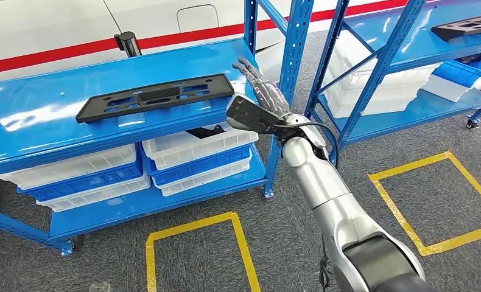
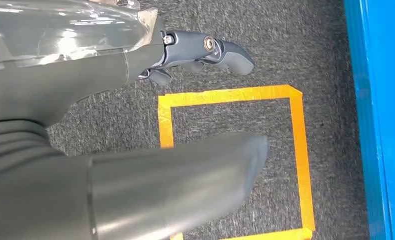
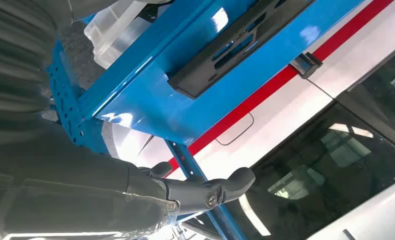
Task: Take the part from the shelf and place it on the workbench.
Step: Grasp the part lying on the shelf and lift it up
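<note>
Black part (image 1: 156,97) lies flat on the blue shelf (image 1: 37,115), just left of the right hand (image 1: 259,91), not touching. That hand: fingers spread, empty. Left hand (image 2: 195,52) over grey floor (image 2: 295,45), fingers loosely apart, holding nothing.

Counting what I'm seeing from my head view

I'm looking at two black parts (image 1: 156,97) (image 1: 467,27), two blue shelves (image 1: 37,115) (image 1: 408,48), two yellow floor squares (image 1: 198,243) (image 1: 433,201), and one robot hand (image 1: 259,91).
</note>
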Controlling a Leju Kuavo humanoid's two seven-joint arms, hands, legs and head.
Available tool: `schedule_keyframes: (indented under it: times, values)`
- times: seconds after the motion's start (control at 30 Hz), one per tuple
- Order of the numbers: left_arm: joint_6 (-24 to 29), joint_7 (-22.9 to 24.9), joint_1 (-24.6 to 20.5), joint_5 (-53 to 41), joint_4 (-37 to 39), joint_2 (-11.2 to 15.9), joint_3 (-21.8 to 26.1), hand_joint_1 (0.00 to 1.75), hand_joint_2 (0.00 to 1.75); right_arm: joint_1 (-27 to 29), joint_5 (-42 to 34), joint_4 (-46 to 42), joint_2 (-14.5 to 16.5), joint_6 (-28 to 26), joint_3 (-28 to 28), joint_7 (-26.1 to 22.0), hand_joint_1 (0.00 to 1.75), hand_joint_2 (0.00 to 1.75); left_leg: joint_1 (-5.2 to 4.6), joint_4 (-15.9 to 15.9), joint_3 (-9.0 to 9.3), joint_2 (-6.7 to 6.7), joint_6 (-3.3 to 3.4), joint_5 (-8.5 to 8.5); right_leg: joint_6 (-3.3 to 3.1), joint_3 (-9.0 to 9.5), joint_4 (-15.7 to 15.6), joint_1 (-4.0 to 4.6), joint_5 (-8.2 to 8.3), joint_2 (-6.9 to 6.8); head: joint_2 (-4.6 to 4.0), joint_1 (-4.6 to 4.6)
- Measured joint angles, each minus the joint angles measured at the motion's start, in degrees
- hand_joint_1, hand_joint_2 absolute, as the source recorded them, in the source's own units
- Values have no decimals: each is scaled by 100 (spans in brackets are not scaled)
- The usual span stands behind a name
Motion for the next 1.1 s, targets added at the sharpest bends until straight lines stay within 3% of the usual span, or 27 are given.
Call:
schedule_keyframes:
  times: [0.3,0.4,0.43,0.53,0.7,0.83,1.1]
  values:
    - [38,-77,13,73,3,36,11,0,0,-2,-420,9,-24,-35,0,-256,0,175,1,0,-1,0,0,0,0,0,1,0,0,0,0,0]
    - [106,-91,10,69,3,48,13,0,0,-2,-459,26,-24,-56,15,-283,0,44,1,0,-1,0,0,0,0,0,1,0,0,0,0,0]
    - [136,-93,9,66,3,51,13,0,0,-2,-463,31,-24,-61,25,-289,0,44,1,0,-1,0,0,0,0,0,1,0,0,0,0,0]
    - [177,-101,7,63,3,61,14,0,0,-2,-469,47,-18,-74,56,-313,0,175,1,0,-1,0,0,0,0,0,1,0,0,0,0,0]
    - [207,-130,5,102,3,66,16,0,0,-17,-494,61,-1,-102,91,-332,0,175,1,0,-6,-1,0,0,0,1,1,0,0,0,0,0]
    - [173,-144,-1,178,3,68,19,0,0,-86,-497,69,35,-103,150,-334,0,0,1,0,-6,-1,0,1,0,0,1,0,0,0,0,0]
    - [221,-188,-38,237,3,68,20,0,0,-333,-346,181,86,-305,303,-325,0,0,1,0,-5,-1,0,1,0,-1,1,0,0,0,0,0]
